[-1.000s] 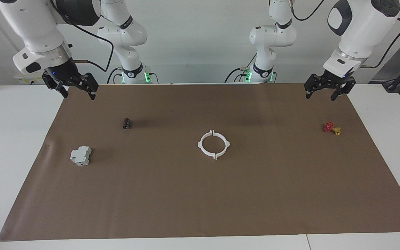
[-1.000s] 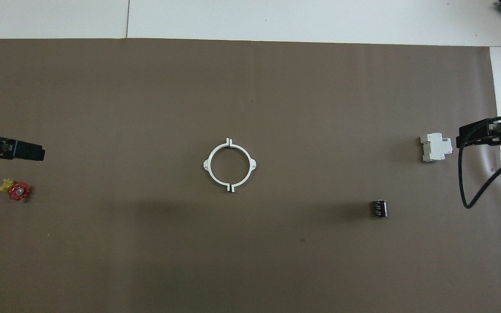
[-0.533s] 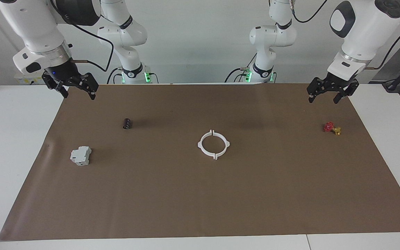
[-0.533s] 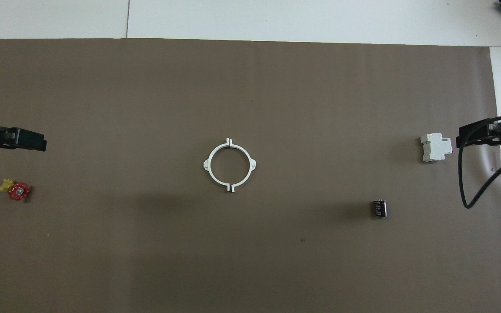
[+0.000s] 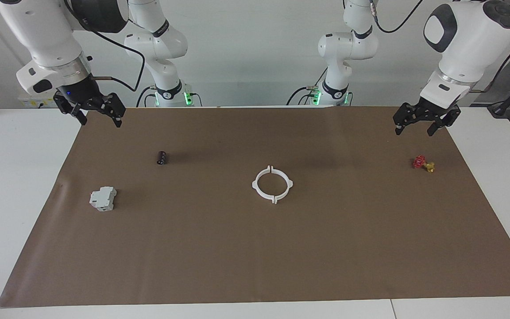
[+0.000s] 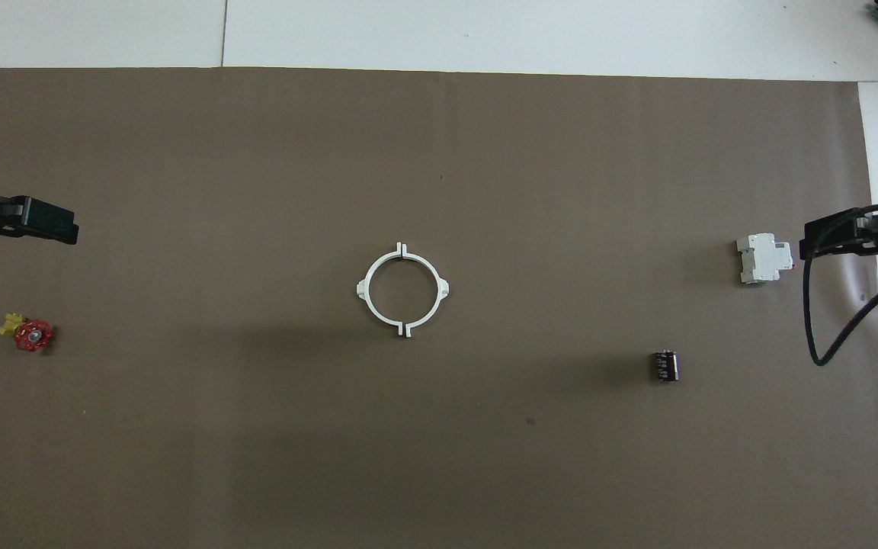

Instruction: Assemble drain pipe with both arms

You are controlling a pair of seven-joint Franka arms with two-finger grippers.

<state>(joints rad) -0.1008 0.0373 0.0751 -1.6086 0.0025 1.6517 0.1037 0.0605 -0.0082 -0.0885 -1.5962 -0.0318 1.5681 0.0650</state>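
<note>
The drain pipe (image 5: 255, 184) (image 6: 363, 290) lies flat in the middle of the brown mat. Its two white half-rings sit together as one ring, with a thin gap at each seam. My left gripper (image 5: 414, 132) (image 6: 46, 221) hangs open and holds nothing. It is in the air over the mat's edge at the left arm's end, well apart from the ring. My right gripper (image 5: 100, 122) (image 6: 816, 242) hangs open with nothing in it over the mat's edge at the right arm's end.
A small red-and-yellow valve piece (image 5: 423, 163) (image 6: 27, 334) lies near the left gripper. A grey-white boxy block (image 5: 102, 199) (image 6: 765, 258) and a short black cylinder (image 5: 162, 157) (image 6: 664, 365) lie toward the right arm's end. The brown mat (image 5: 255, 257) covers most of the white table.
My left gripper has drifted forward over the mat, away from its arm's base. The right arm and the ring have not moved.
</note>
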